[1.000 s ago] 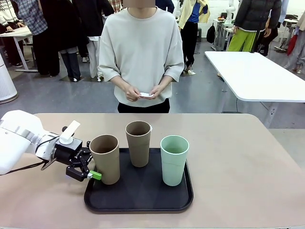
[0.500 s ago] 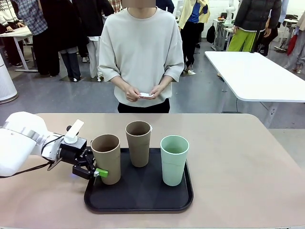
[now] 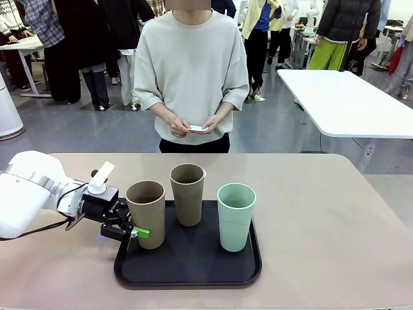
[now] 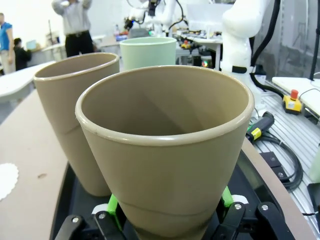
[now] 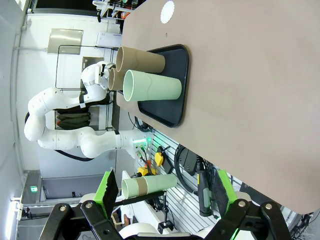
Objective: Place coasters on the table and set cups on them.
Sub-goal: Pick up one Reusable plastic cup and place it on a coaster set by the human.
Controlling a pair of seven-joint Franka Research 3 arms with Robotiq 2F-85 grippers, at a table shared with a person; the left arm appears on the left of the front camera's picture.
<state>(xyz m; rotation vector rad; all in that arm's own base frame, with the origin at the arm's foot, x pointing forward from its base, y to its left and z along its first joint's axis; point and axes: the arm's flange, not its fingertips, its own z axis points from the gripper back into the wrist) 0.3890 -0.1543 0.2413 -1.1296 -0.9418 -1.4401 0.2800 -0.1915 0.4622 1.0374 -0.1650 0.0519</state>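
Left tool point(image 3: 138, 231) clenched around a tan cup point(image 3: 146, 216) low on its wall, at the black tray's point(image 3: 193, 271) near end, second tan cup point(image 3: 188, 194) just beyond, mint cup point(image 3: 235, 216) farther along, right tool point(image 5: 166, 192) released, empty

Grey floor point(image 3: 64, 139), white table point(image 3: 348, 103) at right.

Left arm point(image 3: 29, 194) in from tabletop's left edge, low, wrist level, fingers pointing sideways toward middle. Left gripper point(image 3: 137, 229) clamped on tan cup point(image 3: 146, 213) near its base, green pads point(image 4: 114, 206) pressed either side. Right gripper point(image 5: 164, 192) jaws spread wide.
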